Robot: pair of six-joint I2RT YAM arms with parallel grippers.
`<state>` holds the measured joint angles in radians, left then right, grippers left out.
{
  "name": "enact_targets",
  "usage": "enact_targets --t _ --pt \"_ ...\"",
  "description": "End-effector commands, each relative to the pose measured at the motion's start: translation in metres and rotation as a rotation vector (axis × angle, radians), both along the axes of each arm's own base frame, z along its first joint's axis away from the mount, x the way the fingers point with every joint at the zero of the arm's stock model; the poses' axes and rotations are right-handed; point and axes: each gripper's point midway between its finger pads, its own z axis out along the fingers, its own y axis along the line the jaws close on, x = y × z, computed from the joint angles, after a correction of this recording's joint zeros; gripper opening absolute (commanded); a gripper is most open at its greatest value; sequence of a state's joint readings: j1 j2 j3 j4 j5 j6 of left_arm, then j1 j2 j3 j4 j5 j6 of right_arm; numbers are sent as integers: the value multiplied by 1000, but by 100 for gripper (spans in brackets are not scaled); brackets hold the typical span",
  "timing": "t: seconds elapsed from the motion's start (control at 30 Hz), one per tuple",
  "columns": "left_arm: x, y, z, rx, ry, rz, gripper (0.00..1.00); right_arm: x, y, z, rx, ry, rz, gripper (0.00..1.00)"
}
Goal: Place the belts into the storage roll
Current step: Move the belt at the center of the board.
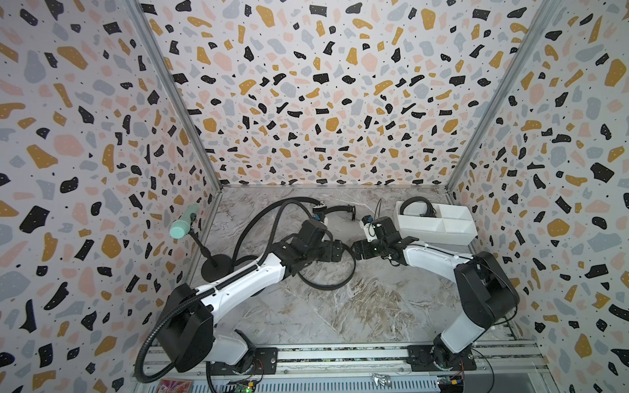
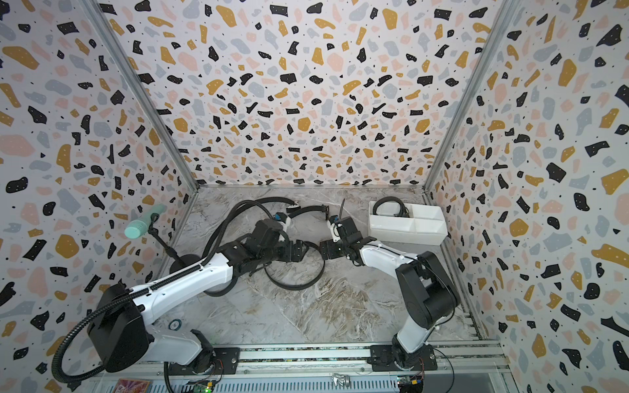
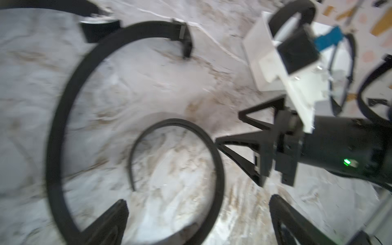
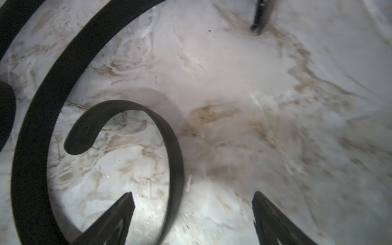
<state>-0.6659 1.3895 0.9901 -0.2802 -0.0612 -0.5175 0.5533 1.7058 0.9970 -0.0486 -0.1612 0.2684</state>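
Bare table [image 1: 357, 313] at 6 o'clock, between the arm bases: open room for moving.

Centre: loose belt [image 1: 325, 288], standing on edge, coiled in an open spiral with the tail curling inward, so no single long axis. Both grippers sit at its 12 o'clock side, tip to tip and close together. The left gripper [image 3: 198, 199] reaches in from 9 o'clock, the right gripper [image 4: 193, 193] from 3 o'clock.
- Left jaws spread wide, clamping nothing. A strand of the coil passes between them untouched.
- Right jaws also apart, pinching nothing. A strand stands between them, flat faces toward the pads, so a squeeze should meet it squarely.
- Judgement: the right arm is the better carrier, being on the tray's side.
- Risks: the grippers are near enough to knock each other, and the outer coil may drag when lifted.

Farther, 12 o'clock: second belt [image 1: 337, 208] in a shallow arc on the table, buckle at its 3 o'clock end, apart from the tray.

Farthest, 1–2 o'clock, by the right wall: storage tray [image 1: 439, 234]. A third belt [image 1: 413, 199] is coiled in its 9 o'clock end compartment; the other compartments are bare. The path from centre looks unobstructed, though the wall closes the 3 o'clock side.

Microphone stand [image 1: 212, 268] at 9 o'clock, out of the way.
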Motion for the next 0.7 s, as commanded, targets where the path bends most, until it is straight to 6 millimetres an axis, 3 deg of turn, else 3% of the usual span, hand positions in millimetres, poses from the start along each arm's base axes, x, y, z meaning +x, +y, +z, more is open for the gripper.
enact_targets --t 0.0,0.1,0.2,0.33,0.47,0.67 --pt "10 57 -40 164 52 135 99 4 14 -11 -33 22 42 82" --pt "25 77 -55 212 67 190 100 7 22 -26 -62 53 69 74" --pt "42 91 -66 244 73 235 100 4 27 -33 -79 73 93 56" --pt "67 103 -78 274 71 291 99 -8 13 -41 -125 94 82 38" --pt "92 96 -101 306 105 267 100 -34 -2 -47 -145 127 85 28" --pt "127 62 -134 294 169 154 90 -82 -15 -61 -186 169 105 20"
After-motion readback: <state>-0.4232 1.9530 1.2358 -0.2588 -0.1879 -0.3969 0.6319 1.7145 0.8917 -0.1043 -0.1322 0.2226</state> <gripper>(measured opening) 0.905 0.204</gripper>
